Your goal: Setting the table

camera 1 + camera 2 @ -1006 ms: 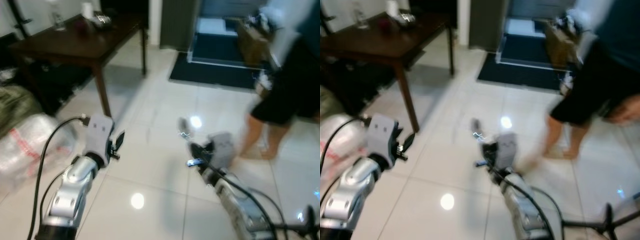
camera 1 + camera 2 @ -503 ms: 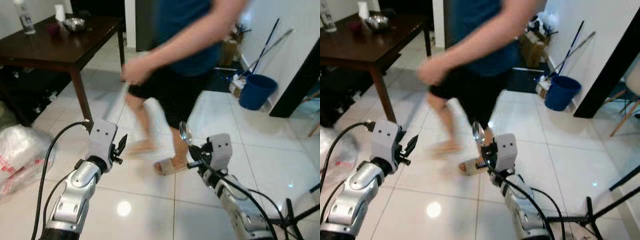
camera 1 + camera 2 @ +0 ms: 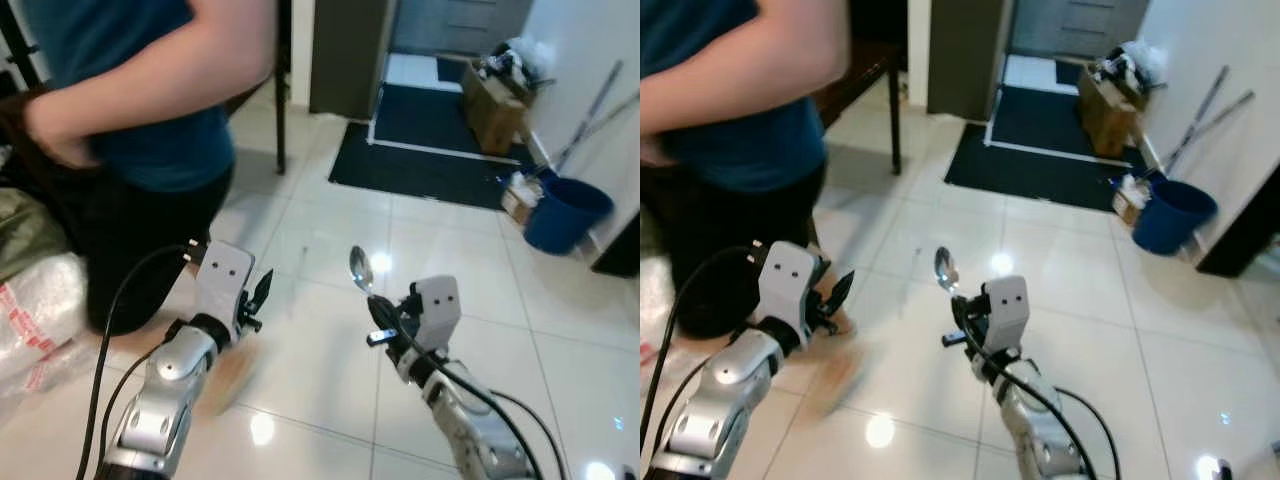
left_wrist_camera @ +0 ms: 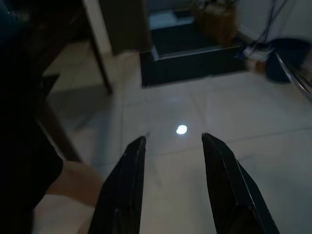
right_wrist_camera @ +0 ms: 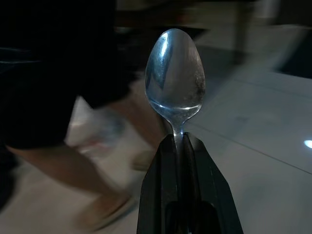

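My right gripper [image 3: 380,318] is shut on the handle of a silver spoon [image 3: 360,268], whose bowl stands upright above the fingers; the spoon bowl [image 5: 175,73] is sharp and close in the right wrist view. My left gripper [image 3: 258,295] is held out over the white tiled floor, open, with nothing between its black fingers [image 4: 124,187]. A dark wooden table's leg [image 3: 896,125] shows behind a person at the upper left.
A person in a blue top [image 3: 130,90] and black shorts crosses close in front on my left. A dark doormat [image 3: 430,165] lies ahead by a doorway. A blue bucket [image 3: 565,212] and a cardboard box [image 3: 495,95] stand at the right wall. A plastic-wrapped bundle [image 3: 35,310] lies at far left.
The person has walked from the middle to the left, now close to my left arm. The camera has swung, shifting the whole scene. Both grippers have moved and turned, the spoon still held.
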You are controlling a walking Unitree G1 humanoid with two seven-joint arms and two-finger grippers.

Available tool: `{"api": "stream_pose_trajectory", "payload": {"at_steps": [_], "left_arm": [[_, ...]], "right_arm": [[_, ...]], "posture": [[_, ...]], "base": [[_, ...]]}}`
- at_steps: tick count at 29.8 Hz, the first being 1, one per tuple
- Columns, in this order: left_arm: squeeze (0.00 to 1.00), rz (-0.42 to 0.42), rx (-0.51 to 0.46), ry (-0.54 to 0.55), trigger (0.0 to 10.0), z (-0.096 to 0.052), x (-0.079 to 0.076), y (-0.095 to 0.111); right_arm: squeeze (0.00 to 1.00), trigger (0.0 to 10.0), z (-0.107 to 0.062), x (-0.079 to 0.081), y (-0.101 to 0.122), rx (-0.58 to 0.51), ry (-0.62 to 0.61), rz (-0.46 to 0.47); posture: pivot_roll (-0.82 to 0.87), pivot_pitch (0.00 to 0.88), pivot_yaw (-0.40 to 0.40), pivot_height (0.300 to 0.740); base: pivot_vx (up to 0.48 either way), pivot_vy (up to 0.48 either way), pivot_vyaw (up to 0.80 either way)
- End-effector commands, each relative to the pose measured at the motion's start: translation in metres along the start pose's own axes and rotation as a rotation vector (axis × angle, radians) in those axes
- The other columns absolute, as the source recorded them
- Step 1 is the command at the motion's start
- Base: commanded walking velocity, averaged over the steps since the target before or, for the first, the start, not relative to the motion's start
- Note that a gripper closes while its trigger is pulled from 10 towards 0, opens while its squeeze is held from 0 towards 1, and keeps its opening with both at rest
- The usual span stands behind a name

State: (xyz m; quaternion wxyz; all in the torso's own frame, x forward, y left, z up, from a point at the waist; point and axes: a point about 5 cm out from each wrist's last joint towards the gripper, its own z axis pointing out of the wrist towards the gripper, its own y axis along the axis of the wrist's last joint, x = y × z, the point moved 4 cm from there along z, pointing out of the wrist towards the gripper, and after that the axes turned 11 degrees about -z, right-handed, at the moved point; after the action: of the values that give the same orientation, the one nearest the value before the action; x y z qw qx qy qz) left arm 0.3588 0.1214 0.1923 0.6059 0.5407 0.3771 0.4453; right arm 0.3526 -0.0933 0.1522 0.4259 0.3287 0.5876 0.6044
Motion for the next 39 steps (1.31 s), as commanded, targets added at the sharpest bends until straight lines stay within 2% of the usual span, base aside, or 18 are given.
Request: {"api": "stream_pose_trajectory", "payload": {"at_steps": [1, 18, 22, 39], "left_arm": [[0.00, -0.005, -0.003, -0.021, 10.0, 0.000, -0.007, 0.000], [0.00, -0.017, -0.014, -0.032, 10.0, 0.003, -0.011, 0.003], [0.00, -0.022, -0.010, -0.031, 10.0, 0.003, -0.010, 0.001], [0.00, -0.027, -0.011, -0.031, 10.0, 0.004, -0.010, 0.002]], "right_arm": [[0.00, 10.0, -0.004, -0.007, -0.005, 0.020, -0.017, 0.005], [0.00, 10.0, -0.004, -0.015, -0.003, 0.015, -0.041, -0.001], [0.00, 10.0, -0.004, -0.020, 0.000, 0.008, -0.060, -0.016], [0.00, 10.0, -0.005, -0.020, -0.001, 0.007, -0.069, -0.013]], "posture": [[0.12, 0.088, 0.064, 0.740], [0.10, 0.084, 0.048, 0.740], [0.08, 0.087, 0.055, 0.740], [0.08, 0.096, 0.057, 0.740]], "base": [[0.480, 0.000, 0.00], [0.480, 0.000, -0.72], [0.480, 0.000, 0.00], [0.480, 0.000, 0.00]]}}
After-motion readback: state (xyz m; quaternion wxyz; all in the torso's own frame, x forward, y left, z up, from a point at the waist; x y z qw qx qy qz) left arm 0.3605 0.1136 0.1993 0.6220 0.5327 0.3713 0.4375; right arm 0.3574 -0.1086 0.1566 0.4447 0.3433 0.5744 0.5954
